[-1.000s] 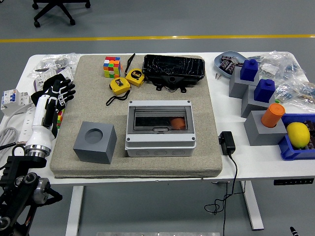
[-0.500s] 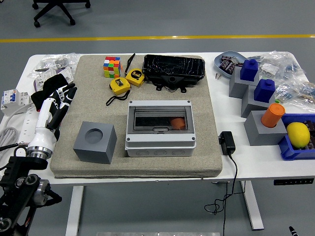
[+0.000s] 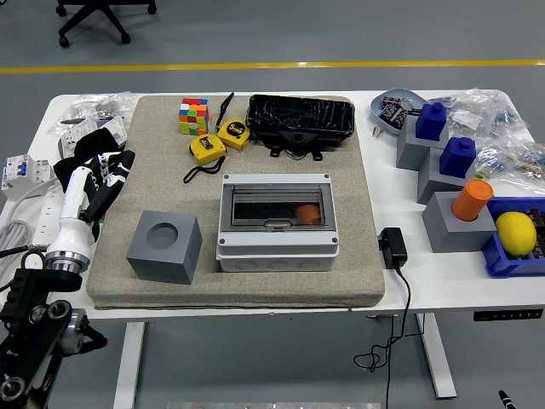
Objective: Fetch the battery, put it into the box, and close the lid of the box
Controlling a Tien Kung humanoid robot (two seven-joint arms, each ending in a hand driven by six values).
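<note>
Black-gloved and white at the wrist, the left hand [image 3: 102,175] hangs over the left edge of the grey mat [image 3: 358,256], fingers loosely together and holding nothing. Compared with a second ago it has turned edge-on and come down slightly, so the spread fingers seen before now read as a narrow dark shape. The right hand is out of view.

Just right of the hand, near the mat's front-left corner, sits a grey block [image 3: 164,247] with a round hole in its top. Right of that, at the mat's front centre, stands the box [image 3: 277,223], its long axis running left to right, parallel to the table's near edge. Its smoky clear lid [image 3: 277,207] lies closed, and through it the battery [image 3: 306,213] shows as an orange shape in the right half of the box; which way it points cannot be told through the lid.

Open mat lies between the hand and the box and in front of the block. Behind the box toward the far edge are two yellow tape measures [image 3: 207,148], a colour cube [image 3: 193,115] and a black case [image 3: 300,118]. A black adapter [image 3: 392,245] lies off the mat's right edge. The table's right end is crowded with grey stands topped by blue blocks [image 3: 432,121], an orange cylinder [image 3: 473,199] and a lemon [image 3: 516,233].
</note>
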